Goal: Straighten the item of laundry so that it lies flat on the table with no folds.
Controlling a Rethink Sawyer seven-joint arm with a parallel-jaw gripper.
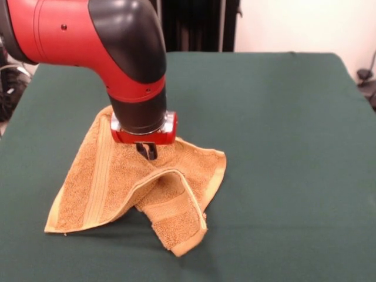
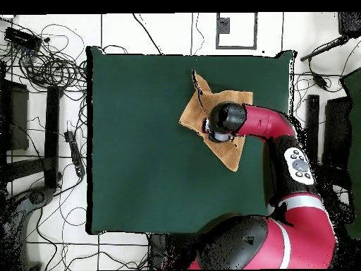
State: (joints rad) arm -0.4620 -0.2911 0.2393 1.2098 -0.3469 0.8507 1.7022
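The golden-orange towel (image 1: 88, 188) lies crumpled on the dark green table (image 1: 282, 147), left of the middle in the front view. One corner is folded over at the front, and a flat woven band runs along the left part. My gripper (image 1: 147, 151) comes straight down on the towel's middle, with its dark fingers close together and pinching the cloth, which tents up around them. In the overhead view the towel (image 2: 194, 113) sits a little right of the table's (image 2: 141, 155) middle, and my arm's wrist (image 2: 224, 121) hides its middle and the gripper.
The arm's red and black elbow (image 1: 106, 35) hangs over the back left of the table. Cables and dark equipment (image 2: 42, 63) lie on the floor around the table. The table's right edge (image 2: 292, 106) is some way from the towel.
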